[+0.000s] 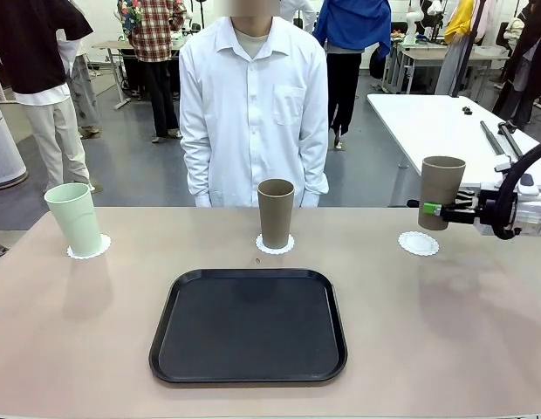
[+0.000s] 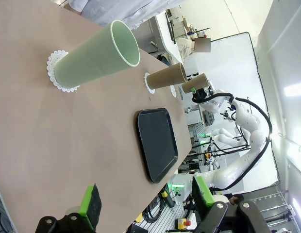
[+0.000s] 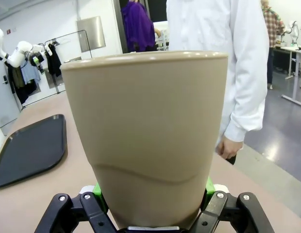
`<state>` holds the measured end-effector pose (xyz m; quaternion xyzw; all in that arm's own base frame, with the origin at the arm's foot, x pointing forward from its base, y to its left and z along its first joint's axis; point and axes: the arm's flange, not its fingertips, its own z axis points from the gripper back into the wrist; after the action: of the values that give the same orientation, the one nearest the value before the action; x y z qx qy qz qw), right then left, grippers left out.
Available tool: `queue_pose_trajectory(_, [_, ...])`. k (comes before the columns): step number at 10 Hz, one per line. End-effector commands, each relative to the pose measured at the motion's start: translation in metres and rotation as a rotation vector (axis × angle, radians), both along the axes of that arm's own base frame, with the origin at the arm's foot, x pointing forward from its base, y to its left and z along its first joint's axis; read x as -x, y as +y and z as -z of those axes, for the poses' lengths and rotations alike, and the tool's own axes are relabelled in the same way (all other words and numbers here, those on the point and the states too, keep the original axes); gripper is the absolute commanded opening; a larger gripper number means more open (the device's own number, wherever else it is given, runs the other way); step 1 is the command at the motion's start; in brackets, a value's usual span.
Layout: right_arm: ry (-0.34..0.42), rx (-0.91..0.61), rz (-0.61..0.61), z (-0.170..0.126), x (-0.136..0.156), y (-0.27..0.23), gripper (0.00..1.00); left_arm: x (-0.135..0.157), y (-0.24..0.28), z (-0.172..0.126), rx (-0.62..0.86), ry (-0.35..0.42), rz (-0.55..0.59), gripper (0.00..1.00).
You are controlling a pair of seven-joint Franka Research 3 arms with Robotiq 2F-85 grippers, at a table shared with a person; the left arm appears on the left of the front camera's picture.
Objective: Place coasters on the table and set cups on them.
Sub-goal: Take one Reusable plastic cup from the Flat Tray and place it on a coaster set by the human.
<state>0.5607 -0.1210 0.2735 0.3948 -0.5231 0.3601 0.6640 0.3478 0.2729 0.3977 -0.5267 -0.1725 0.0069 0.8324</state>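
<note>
A pale mint cup (image 1: pixel 74 218) stands on a lacy white coaster (image 1: pixel 89 250) at the table's (image 1: pixel 428 332) far left. A tan cup (image 1: pixel 276 213) stands on a second coaster (image 1: pixel 275 245) at the far middle. My right gripper (image 1: pixel 436 209) is shut on another tan cup (image 1: pixel 441 192), holding it upright just above a bare third coaster (image 1: pixel 418 243) at the far right. That cup (image 3: pixel 150 136) sits close between the right gripper's (image 3: pixel 150 194) green pads. My left gripper (image 2: pixel 145 199) is open and holds nothing, well back from the mint cup (image 2: pixel 99 58).
A black rounded-square tray (image 1: pixel 249 325) lies empty in the middle of the table, near the front edge. A person in a white shirt stands at the far side behind the middle cup, arms down. A white table with tools stands behind at the right.
</note>
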Motion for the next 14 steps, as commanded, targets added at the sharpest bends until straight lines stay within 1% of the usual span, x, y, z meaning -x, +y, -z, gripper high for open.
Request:
queue_pose_trajectory(1, [-0.014,-0.001,-0.053,0.009,-0.01,0.0,0.81,0.002,0.001,-0.002,0.008,-0.005,0.003,1.0])
queue_pose_trajectory(4, [-0.023,-0.049,-0.07,0.024,-0.019,0.004,0.81,0.002,0.001,-0.002,0.008,-0.005,0.003,1.0])
queue_pose_trajectory(5, [-0.019,-0.05,-0.067,0.026,-0.021,0.005,0.81,0.002,0.001,-0.002,0.008,-0.005,0.003,1.0])
queue_pose_trajectory(6, [-0.004,-0.022,-0.035,0.025,-0.021,0.006,0.81,0.002,0.001,-0.002,0.008,-0.005,0.003,1.0])
queue_pose_trajectory(7, [0.002,-0.035,-0.061,0.026,-0.013,0.007,0.81,0.002,0.001,-0.002,0.008,-0.005,0.003,1.0])
queue_pose_trajectory(11, [0.003,-0.032,-0.059,0.028,-0.015,0.007,0.81,0.002,0.001,-0.002,0.008,-0.005,0.003,1.0])
queue_pose_trajectory(12, [-0.01,-0.03,-0.107,0.032,-0.014,0.007,0.81,0.002,0.001,-0.002,0.008,-0.005,0.003,1.0])
queue_pose_trajectory(13, [-0.006,-0.022,-0.135,0.04,-0.016,0.009,0.81,0.002,0.001,-0.002,0.008,-0.005,0.003,1.0])
queue_pose_trajectory(14, [-0.005,-0.019,-0.139,0.045,-0.018,0.01,0.81,0.002,0.001,-0.002,0.008,-0.005,0.003,1.0])
